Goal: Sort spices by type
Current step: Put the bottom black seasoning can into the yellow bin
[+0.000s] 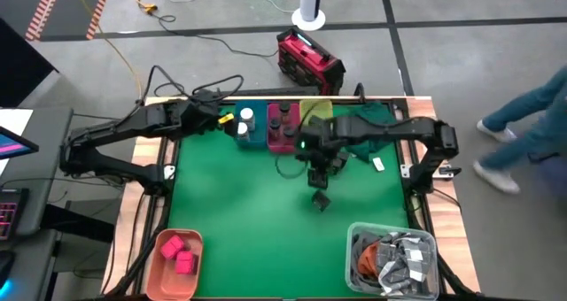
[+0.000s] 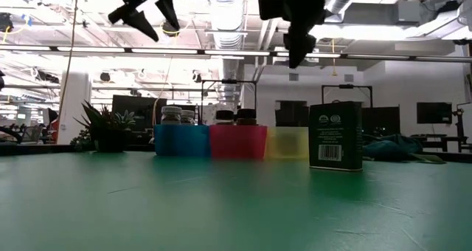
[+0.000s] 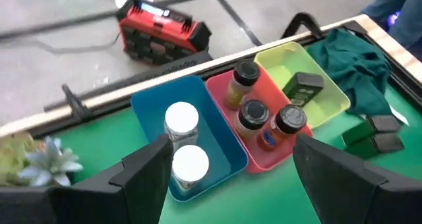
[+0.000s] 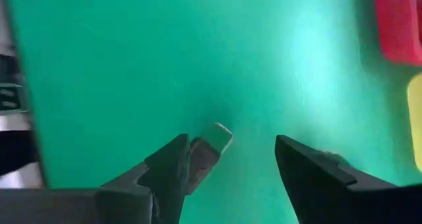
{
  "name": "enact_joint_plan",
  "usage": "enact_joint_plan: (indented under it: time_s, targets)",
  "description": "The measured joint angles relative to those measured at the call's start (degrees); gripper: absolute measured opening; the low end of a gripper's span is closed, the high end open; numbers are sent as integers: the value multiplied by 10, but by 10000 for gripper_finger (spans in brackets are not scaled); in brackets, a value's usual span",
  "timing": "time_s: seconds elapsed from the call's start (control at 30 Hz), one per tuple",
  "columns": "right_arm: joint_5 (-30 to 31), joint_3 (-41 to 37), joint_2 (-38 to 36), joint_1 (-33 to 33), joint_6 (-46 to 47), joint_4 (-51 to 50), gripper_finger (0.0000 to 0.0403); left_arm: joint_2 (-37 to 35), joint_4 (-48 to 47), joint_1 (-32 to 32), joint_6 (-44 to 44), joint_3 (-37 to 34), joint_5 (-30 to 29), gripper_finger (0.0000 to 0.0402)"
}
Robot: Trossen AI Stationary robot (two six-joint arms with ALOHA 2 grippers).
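Observation:
A black cube-like box (image 1: 320,199) (image 2: 335,136) stands upright on its base on the green table. My right gripper (image 1: 319,162) (image 2: 293,37) (image 4: 231,161) hangs open above it, a little toward the far edge, and touches nothing. My left gripper (image 1: 228,119) (image 2: 144,11) (image 3: 231,165) is open in the air over the blue bin (image 3: 211,128), which holds two white-capped jars (image 3: 181,118). The red bin (image 3: 221,92) holds three dark-capped jars (image 3: 254,112). The yellow bin (image 3: 330,95) holds one black box (image 3: 302,85). Two more black boxes (image 3: 379,135) lie by the green cloth.
A salmon tray (image 1: 159,270) at the near left holds two pink blocks (image 1: 180,252). A clear bin (image 1: 354,248) at the near right holds grey packets with orange cord. Dark green cloth (image 1: 363,128) lies at the far right. A person's legs (image 1: 523,133) pass beyond the right edge.

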Motion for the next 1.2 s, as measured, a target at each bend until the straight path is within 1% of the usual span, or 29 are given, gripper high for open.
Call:
enact_joint_plan:
  time_s: [0.07, 0.2, 0.3, 0.37, 0.43, 0.57, 0.77, 0.9, 1.07, 1.2]
  targets:
    - [38, -11, 0, 27, 23, -1, 250, 14, 0, 11, -27, 0, 15, 300]
    - [73, -25, 0, 62, 93, -6, 250, 35, 1, 23, -57, 0, 55, 300]
    - [107, -25, 0, 84, 150, -20, 250, 42, 4, 23, -71, 0, 78, 300]
    - [117, -25, 0, 93, 191, -19, 250, 42, 7, 16, -77, 0, 86, 300]
    - [124, -25, 0, 101, 227, -19, 250, 41, 15, 6, -74, 0, 88, 300]
    - [160, -24, 16, 114, 291, -6, 250, 32, 18, -11, -28, 7, 89, 300]
    - [160, -25, 68, 127, 365, -12, 250, -7, 8, -44, 23, 17, 110, 300]
    - [148, -25, 95, 143, 411, -23, 250, -41, -4, -68, 32, 17, 112, 300]
    - [141, -24, 100, 163, 457, -28, 250, -77, -18, -92, 47, 17, 111, 300]
    - [138, -24, 102, 174, 473, -45, 250, -97, -44, -103, 48, 17, 112, 300]
